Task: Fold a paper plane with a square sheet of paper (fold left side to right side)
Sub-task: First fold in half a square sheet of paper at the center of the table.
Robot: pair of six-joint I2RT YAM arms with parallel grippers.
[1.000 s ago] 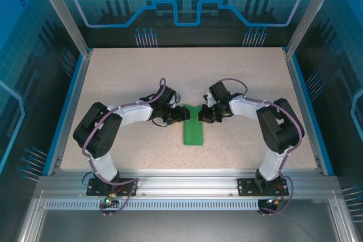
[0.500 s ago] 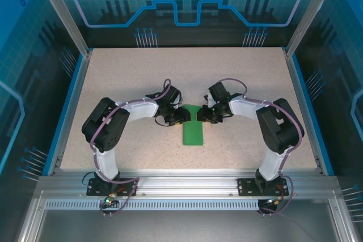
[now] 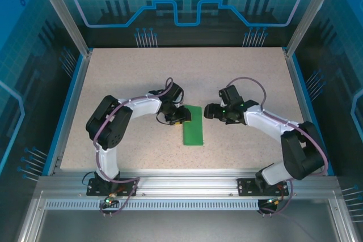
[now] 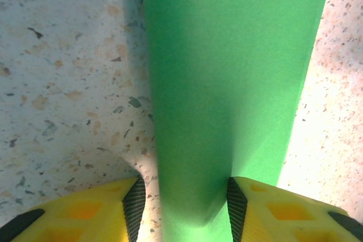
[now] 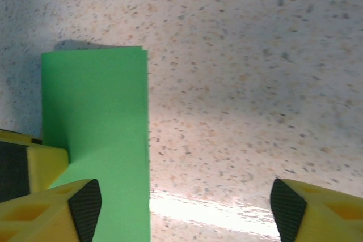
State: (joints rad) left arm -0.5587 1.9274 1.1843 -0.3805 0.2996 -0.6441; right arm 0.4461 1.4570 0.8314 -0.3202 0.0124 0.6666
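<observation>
The square sheet of paper [image 3: 193, 126] lay near the middle of the counter [image 3: 125, 77], folded to a narrow green strip running from the far side toward my bases. I judged it very light, thin and limp: it would slide on the speckled surface under any side push, crease wherever pinched, and spring partly open along a fresh fold. The best hold looked to be a free edge or corner at the far end, taken shallowly, with the other end pinned.

My left end effector [image 3: 180, 118] sat at the far left corner, jaws part-way apart and straddling the strip's end [image 4: 227, 83]. One pad touched the paper, the other stood just clear, so I counted it as released rather than clenched.

Compared with one second earlier, my right end effector [image 3: 209, 111] had let go, spread wide and drawn back to the right, just beside the strip [image 5: 96, 111]. The flared far end had settled flat.
</observation>
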